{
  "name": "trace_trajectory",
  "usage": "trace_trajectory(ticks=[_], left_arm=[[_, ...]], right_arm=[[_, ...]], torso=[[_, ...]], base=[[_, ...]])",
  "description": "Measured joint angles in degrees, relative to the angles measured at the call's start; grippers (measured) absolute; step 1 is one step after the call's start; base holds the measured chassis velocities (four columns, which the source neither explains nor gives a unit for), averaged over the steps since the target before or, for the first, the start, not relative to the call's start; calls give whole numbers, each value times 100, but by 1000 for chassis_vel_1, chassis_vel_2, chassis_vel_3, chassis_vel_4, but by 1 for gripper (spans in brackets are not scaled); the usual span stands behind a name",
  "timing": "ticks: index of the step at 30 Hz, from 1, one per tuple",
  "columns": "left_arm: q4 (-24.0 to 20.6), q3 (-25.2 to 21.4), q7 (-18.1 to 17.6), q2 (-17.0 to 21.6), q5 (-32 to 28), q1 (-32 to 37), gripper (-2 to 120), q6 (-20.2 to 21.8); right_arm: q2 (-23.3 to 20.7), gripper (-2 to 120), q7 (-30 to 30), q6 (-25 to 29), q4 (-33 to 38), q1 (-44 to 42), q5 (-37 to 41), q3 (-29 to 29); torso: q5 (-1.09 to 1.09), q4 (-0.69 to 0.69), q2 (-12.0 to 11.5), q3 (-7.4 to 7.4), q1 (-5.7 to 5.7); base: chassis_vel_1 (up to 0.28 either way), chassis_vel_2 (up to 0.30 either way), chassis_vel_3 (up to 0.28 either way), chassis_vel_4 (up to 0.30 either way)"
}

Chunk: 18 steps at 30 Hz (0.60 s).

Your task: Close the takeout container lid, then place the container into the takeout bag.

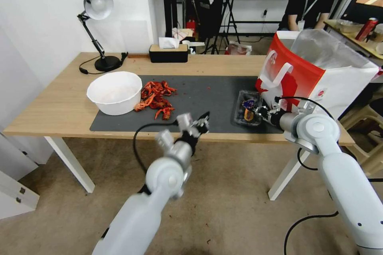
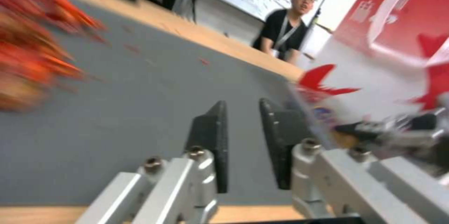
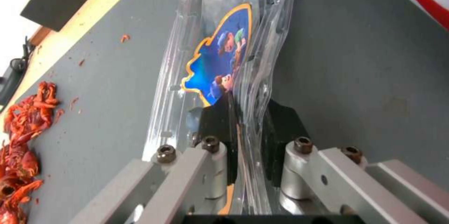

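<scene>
One takeout container (image 1: 248,108) lies on the dark mat (image 1: 199,95) at the counter's (image 1: 60,107) right side, just beside the foot of the one takeout bag (image 1: 315,75), which stands upright at about 2 o'clock from it with its mouth open and silver lining showing. The right tool (image 1: 261,113) reaches in from 3 o'clock and pinches the near edge of the container: in the right wrist view its two black pads (image 3: 220,118) press from both sides on the bent clear plastic rim (image 3: 248,111), and the lid (image 3: 220,66) with its blue cartoon label is bent up by the pinch. The left tool (image 1: 201,121) hovers over the mat's front edge, at about 9 o'clock from the container and well apart from it; its two pads (image 2: 213,136) stand slightly spread with a narrow gap, gripping nothing. One white bowl (image 1: 115,91) sits at the mat's left end, with one heap of red crayfish shells (image 1: 156,97) just beside it at 3 o'clock. At the counter's far edge stand one desk lamp (image 1: 97,28) and one black tissue box (image 1: 168,51).
</scene>
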Motion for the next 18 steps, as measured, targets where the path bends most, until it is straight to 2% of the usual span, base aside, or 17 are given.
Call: trace_trajectory(ticks=[1, 3, 4, 6, 7, 10, 12, 14, 15, 18], left_arm=[[0, 0, 0, 0, 0, 0, 22, 0], [-67, -386, 308, 128, 886, 445, 32, -387], [-67, -386, 308, 128, 886, 445, 32, -387], [-143, -779, 469, 204, 1616, 827, 43, -694], [-143, -779, 469, 204, 1616, 827, 43, -694], [-240, -1264, 590, 197, 2143, 1305, 59, -1110], [-244, -1321, 597, 191, 2194, 1377, 62, -1187], [-245, -1424, 612, 179, 2322, 1505, 73, -1304], [-245, -1424, 612, 179, 2322, 1505, 73, -1304], [-218, -1595, 621, 117, 2628, 1806, 88, -1504]], right_arm=[[0, 9, 0, 0, 0, 0, 0, 0], [14, 9, -3, 0, 22, -2, 3, -5], [14, 9, -3, 0, 22, -2, 3, -5], [28, 9, 1, 0, 65, -5, 19, -18], [28, 9, 1, 0, 65, -5, 19, -18], [12, 9, 21, -3, 173, -40, 99, 1], [-11, 9, 24, -7, 236, -102, 122, 45], [-50, 9, 30, -10, 350, -233, 145, 135], [-50, 9, 30, -10, 350, -233, 145, 135], [-52, 9, 54, -6, 440, -289, 175, 172]], torso=[[0, 0, 0, 0, 0], [0, 0, 0, 0, 0], [0, 0, 0, 0, 0], [2, 0, 0, 0, 0], [2, 0, 0, 0, 0], [2, 2, 0, 0, 0], [2, 4, 0, 0, 0], [1, -5, 0, 0, 0], [1, -5, 0, 0, 0], [1, 0, 0, 0, 1]], base=[[0, 0, 0, 0], [0, 0, 0, 0], [0, 0, 0, 0], [0, 0, 0, 0], [0, 0, 0, 0], [0, 0, 0, 0], [0, 0, 0, 0], [0, 0, 0, 0], [0, 0, 0, 0], [0, 0, 0, 0]])
